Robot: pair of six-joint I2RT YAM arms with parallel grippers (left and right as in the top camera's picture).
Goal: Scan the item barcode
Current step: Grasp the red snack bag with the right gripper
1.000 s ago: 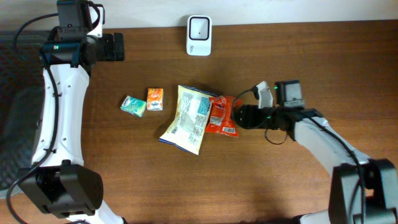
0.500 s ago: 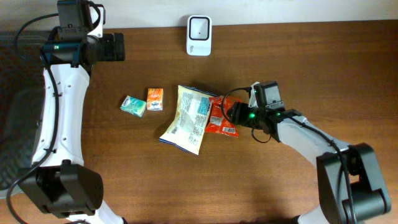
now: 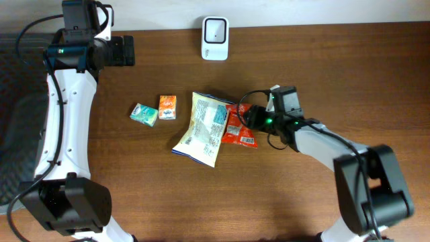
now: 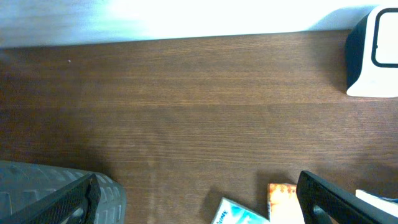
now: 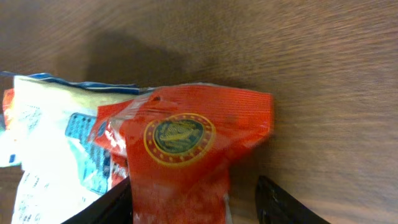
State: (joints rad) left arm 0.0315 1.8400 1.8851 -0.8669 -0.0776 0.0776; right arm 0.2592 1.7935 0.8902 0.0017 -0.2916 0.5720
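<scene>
Right claw straddling red packet, dark wood table

White arm links, black joint housings, looping black cables, green indicator lights, black fingers

glossy crinkled red packet on matt wood-grain table (scanner: smooth white plastic).

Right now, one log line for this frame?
right gripper: open, either side of red packet | left gripper: open, empty | scanner: untouched | scan: not done
</scene>
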